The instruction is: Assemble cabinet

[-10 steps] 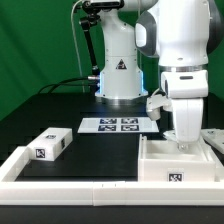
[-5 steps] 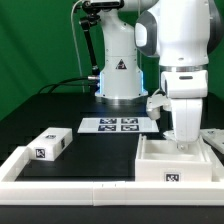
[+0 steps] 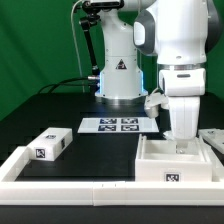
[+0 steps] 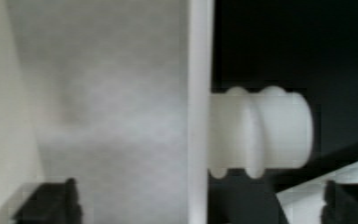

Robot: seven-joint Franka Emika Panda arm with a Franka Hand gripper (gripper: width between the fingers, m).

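The cabinet sat at the near corner of the table on the exterior view's right, an open white box with one tag on its front wall. Its right end stopped short of the picture edge, and its inside was mostly hidden behind that front wall. The gripper reached straight down into it from above, with one fingertip showing in front of the back wall. In the wrist view, a blurred white panel of the cabinet filled most of the frame, with a ribbed white knob jutting from its edge. Two dark fingertips showed, one low against the panel and one at the bottom right. The jaws stood wide open and gripped nothing. Well apart, on the exterior view's left, lay a small white block with tags, and the marker board lay farther back.
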